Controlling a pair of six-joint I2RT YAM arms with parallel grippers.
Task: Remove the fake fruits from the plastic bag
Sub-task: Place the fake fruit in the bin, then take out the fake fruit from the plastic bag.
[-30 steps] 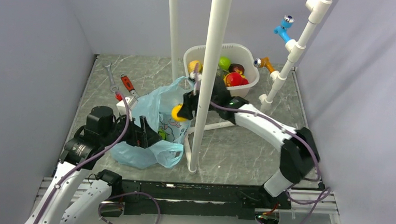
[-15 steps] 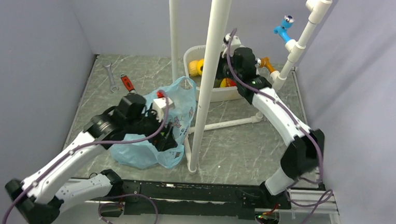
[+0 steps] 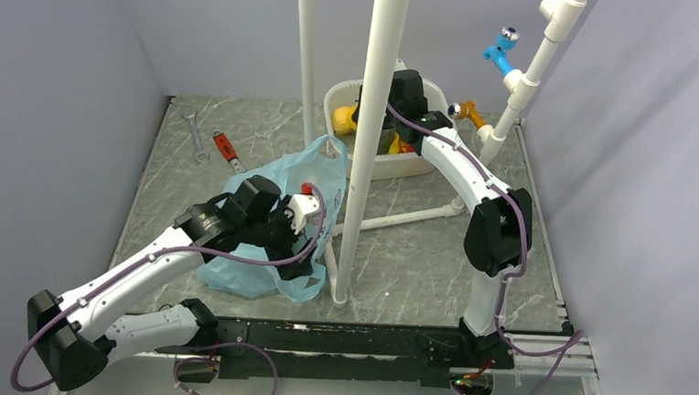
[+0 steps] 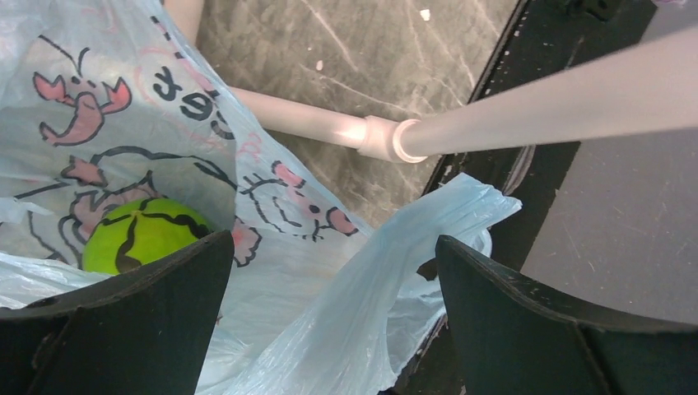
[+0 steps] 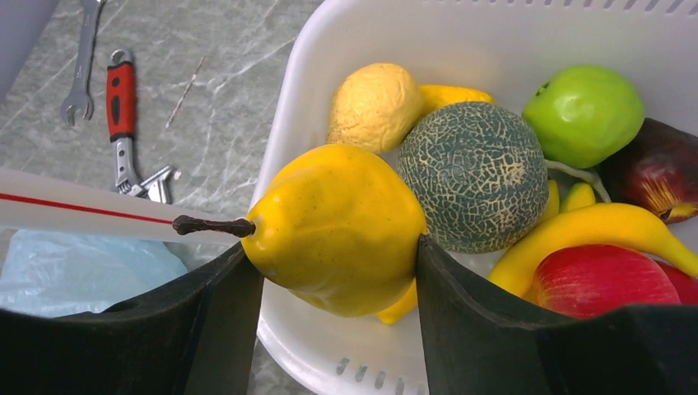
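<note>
Pear (image 5: pixel 337 222) in right pincer (image 5: pixel 333 276) over tub (image 5: pixel 300 123); bag (image 4: pixel 329 329) holds 1 fruit (image 4: pixel 144 234).

White arm links (image 3: pixel 130 278), black joints (image 3: pixel 495 234), purple cables (image 3: pixel 227 340), black tool fingers (image 4: pixel 527 329).

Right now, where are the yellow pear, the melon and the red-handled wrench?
yellow pear (image 5: pixel 337 230): right wrist view, its body.
melon (image 5: pixel 473 177): right wrist view, netted rind.
red-handled wrench (image 5: pixel 120 99): right wrist view, red handle.

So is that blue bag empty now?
Not empty: the left wrist view shows a green fruit lying inside the plastic bag.
</note>
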